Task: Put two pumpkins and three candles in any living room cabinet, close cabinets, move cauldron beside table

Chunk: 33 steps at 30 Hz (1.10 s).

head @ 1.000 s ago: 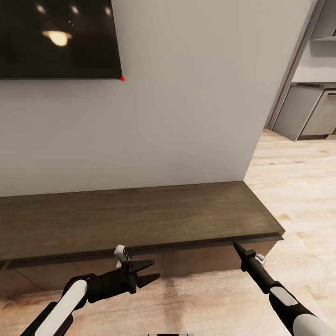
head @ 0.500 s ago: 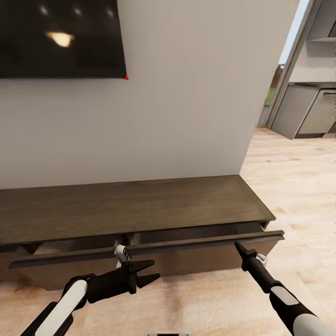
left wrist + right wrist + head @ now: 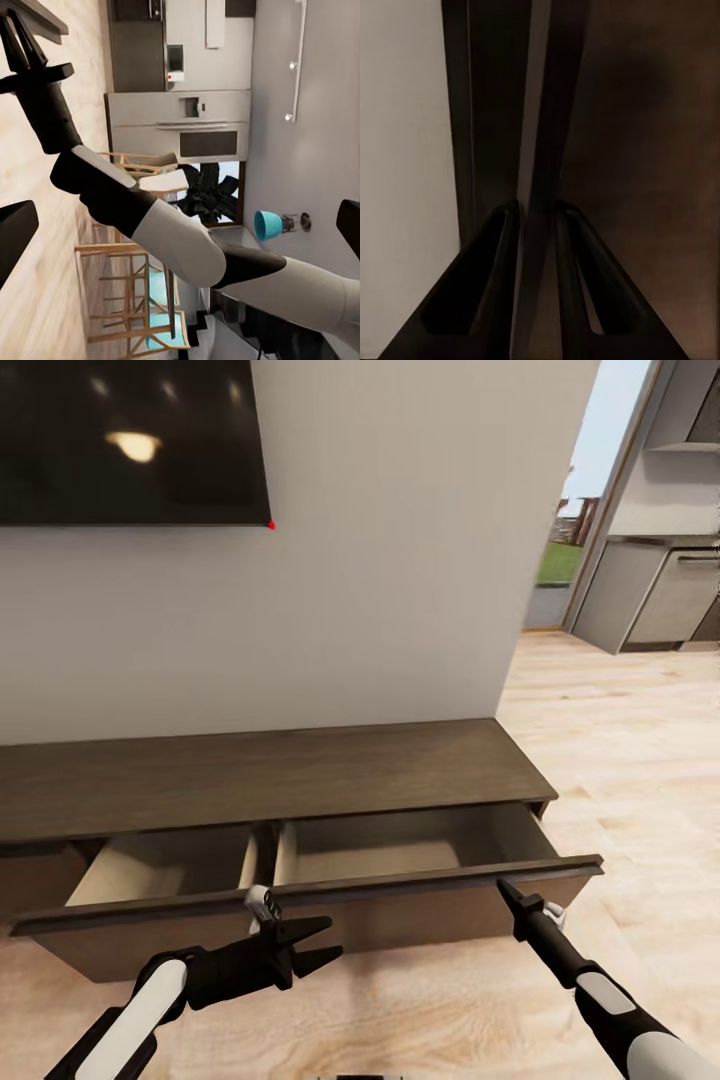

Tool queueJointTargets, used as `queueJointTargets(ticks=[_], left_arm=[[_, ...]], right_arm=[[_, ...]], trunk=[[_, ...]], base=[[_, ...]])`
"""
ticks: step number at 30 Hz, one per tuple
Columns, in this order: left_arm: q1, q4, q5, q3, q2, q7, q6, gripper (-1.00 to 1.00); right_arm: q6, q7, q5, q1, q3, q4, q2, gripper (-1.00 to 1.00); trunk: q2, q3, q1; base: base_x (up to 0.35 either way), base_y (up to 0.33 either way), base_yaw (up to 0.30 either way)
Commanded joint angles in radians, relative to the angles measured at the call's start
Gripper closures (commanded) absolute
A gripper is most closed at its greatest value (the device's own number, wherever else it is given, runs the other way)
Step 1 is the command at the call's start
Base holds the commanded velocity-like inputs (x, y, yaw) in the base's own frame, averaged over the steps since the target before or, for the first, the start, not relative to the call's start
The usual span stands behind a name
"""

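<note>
While the left pincer gapes idle, the right pincer clamps the cabinet drawer's (pulled-out) front edge.

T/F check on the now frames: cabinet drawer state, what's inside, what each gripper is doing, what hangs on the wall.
1. The cabinet drawer front stands pulled out. True.
2. A pumpkin sits in the right compartment. False: both pale-wood compartments look bare.
3. The right gripper pinches the drawer front's top edge. True: in the right wrist view its fingers straddle that edge.
4. The left gripper holds a candle. False: its jaws are open and hold nothing, in front of the drawer.
5. A dark screen hangs on the wall above the cabinet. True.
</note>
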Motion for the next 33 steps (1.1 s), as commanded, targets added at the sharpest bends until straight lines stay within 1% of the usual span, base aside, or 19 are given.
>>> queueJointTargets(ticks=[1,11,33], left_arm=[[0.0,0.0,0.002,-0.001,0.001,-0.002,0.003,-1.0],[0.0,0.001,0.002,0.0,0.001,-0.002,0.002,-1.0],[0.0,0.001,0.002,0.001,0.001,-0.002,0.002,-1.0]], right_arm=[[0.023,0.017,-0.032,-0.002,-0.033,-0.007,0.0,1.0],[0.021,0.025,-0.032,-0.002,-0.033,-0.01,0.0,1.0],[0.028,0.024,-0.033,-0.002,-0.034,-0.008,0.0,1.0]], trunk=[[-0.001,-0.001,-0.001],[-0.001,-0.001,-0.001],[-0.001,-0.001,-0.001]], base=[[-0.217,-0.1,0.0],[-0.127,-0.036,0.0],[-0.004,0.0,0.0]])
